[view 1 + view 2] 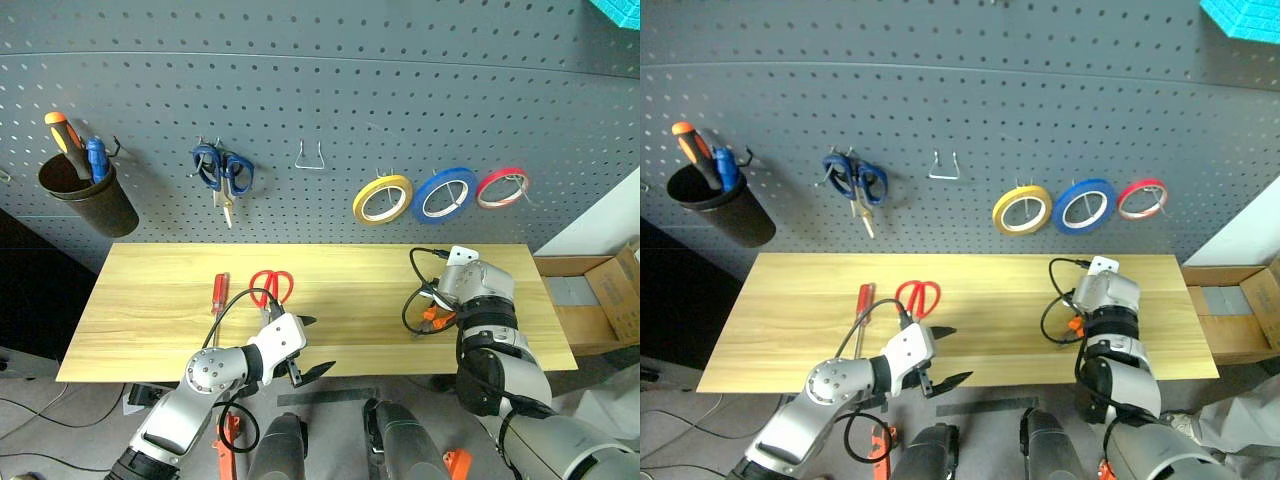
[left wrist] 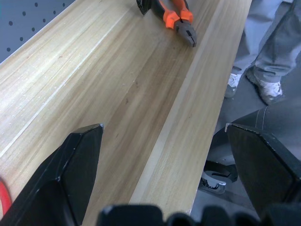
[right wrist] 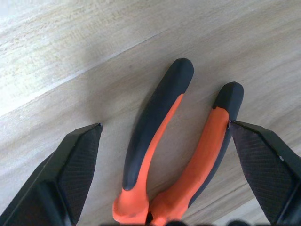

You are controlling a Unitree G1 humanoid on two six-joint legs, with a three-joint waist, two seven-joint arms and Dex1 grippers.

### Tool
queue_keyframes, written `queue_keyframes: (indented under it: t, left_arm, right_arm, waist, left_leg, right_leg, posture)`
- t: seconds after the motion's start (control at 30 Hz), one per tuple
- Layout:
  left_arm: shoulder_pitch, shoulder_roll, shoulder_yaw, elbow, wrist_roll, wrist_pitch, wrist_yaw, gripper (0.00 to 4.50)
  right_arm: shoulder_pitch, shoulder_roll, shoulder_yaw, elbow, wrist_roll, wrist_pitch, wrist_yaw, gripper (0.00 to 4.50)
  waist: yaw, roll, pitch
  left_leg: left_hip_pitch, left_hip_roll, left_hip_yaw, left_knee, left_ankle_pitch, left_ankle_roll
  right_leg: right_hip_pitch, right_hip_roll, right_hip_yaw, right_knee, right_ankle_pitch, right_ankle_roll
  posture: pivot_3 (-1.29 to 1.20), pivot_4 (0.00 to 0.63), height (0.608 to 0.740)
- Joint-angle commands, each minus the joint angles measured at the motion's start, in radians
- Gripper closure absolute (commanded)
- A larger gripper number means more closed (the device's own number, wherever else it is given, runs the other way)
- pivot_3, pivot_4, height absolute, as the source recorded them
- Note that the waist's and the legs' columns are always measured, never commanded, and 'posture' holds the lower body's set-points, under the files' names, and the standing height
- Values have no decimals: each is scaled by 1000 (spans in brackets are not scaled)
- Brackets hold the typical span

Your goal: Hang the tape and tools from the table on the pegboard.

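The orange-and-black pliers (image 3: 160,141) lie flat on the light wood table (image 1: 150,320), near its right end. My right gripper (image 3: 164,123) hangs just above them, open, with one finger on each side of the two handles and nothing gripped. A red-handled screwdriver (image 1: 219,293) and red-handled scissors (image 1: 271,287) rest left of the table's middle. Over the front edge close to them, my left gripper (image 1: 318,345) stands open and empty. The yellow tape (image 1: 382,199) hangs on a hook of the dark grey pegboard (image 1: 320,90).
On the pegboard hang a black cup (image 1: 88,195) with an orange-and-black screwdriver, blue scissors (image 1: 222,172), a bare wire hook (image 1: 310,157), a blue tape ring (image 1: 445,193) and a red one (image 1: 502,187). A cardboard box (image 1: 610,290) sits off the table's right end. A person's legs (image 2: 277,42) stand there.
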Motion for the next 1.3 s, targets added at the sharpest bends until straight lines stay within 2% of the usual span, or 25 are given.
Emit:
queue_keyframes:
  t: [0.03,0.23,0.27,0.33,0.5,0.57,0.63,0.67,0.83,0.97,1.13,1.3]
  left_arm:
    - [6,4,15,-43,-1,0,2,0]
    - [3,4,11,-43,-3,2,2,0]
    - [2,3,10,-42,-2,1,2,0]
    - [-1,2,10,-40,-2,0,2,0]
    - [-8,2,10,-35,-1,0,1,0]
    - [-11,2,10,-32,0,-2,1,0]
    - [-13,2,10,-30,0,-3,1,0]
    - [-14,1,10,-28,0,-3,1,0]
    - [-19,-2,6,-24,0,-2,1,0]
    - [-22,-5,3,-21,1,-2,2,0]
    - [-27,-8,0,-15,2,-4,2,0]
    - [-34,-12,-4,-8,4,-7,1,0]
  right_arm:
    - [50,5,-60,102,44,-7,-22,56]
    - [33,-18,-64,166,67,-57,-52,56]
    - [32,-20,-65,171,74,-65,-56,216]
    - [32,-20,-67,178,89,-81,-61,606]
    - [34,-18,-26,165,94,-89,-7,2181]
    - [34,-18,6,151,96,-90,42,2362]
    - [44,-21,81,123,78,-87,119,2530]
    - [47,-24,103,117,72,-88,143,2776]
    - [152,-38,372,-90,68,11,431,4364]
    - [224,-64,458,-224,70,78,525,4466]
    - [273,-102,546,-318,59,77,636,4466]
    - [325,-211,768,-446,20,-33,853,4466]
  waist:
    - [0,0,0]
    - [2,0,0]
    - [2,0,0]
    - [2,0,0]
    - [-1,-1,0]
    - [-3,-1,0]
    - [-7,0,1]
    - [-9,3,2]
    - [-25,8,6]
    - [-28,9,6]
    - [-28,11,8]
    - [-27,12,8]
  left_leg:
    - [0,0,0,0,0,0]
    - [0,0,-3,-1,-1,1]
    - [0,0,-3,-1,-1,1]
    - [0,0,-3,-1,-1,1]
    - [0,0,-2,0,-1,1]
    - [0,1,-2,-1,-1,1]
    - [0,2,-2,-1,-1,1]
    - [0,2,-2,-1,-1,1]
    - [0,4,-2,-4,-1,1]
    - [1,7,-2,-13,0,1]
    - [-1,10,-2,-18,0,1]
    - [-8,10,0,-17,-1,0]
  right_leg:
    - [0,0,0,0,1,1]
    - [1,0,-3,-1,1,-4]
    - [1,-1,-3,-1,-2,-3]
    - [2,-1,-3,-1,-3,-3]
    - [2,0,-2,-2,-2,-3]
    - [1,0,-2,-2,-2,-3]
    - [1,1,-2,-2,-2,-3]
    - [1,1,-2,-1,-2,-3]
    - [-1,1,-2,0,0,0]
    - [-5,1,-3,0,-2,-4]
    - [-10,3,-4,1,0,-11]
    - [-18,3,-2,1,0,-11]
  posture:
    - [20,318,740]
    - [18,321,740]
    - [18,320,740]
    - [14,318,740]
    - [14,318,740]
    - [13,318,740]
    - [10,318,740]
    - [8,318,740]
    - [3,316,740]
    - [-4,314,740]
    - [-8,314,740]
    - [-13,311,740]
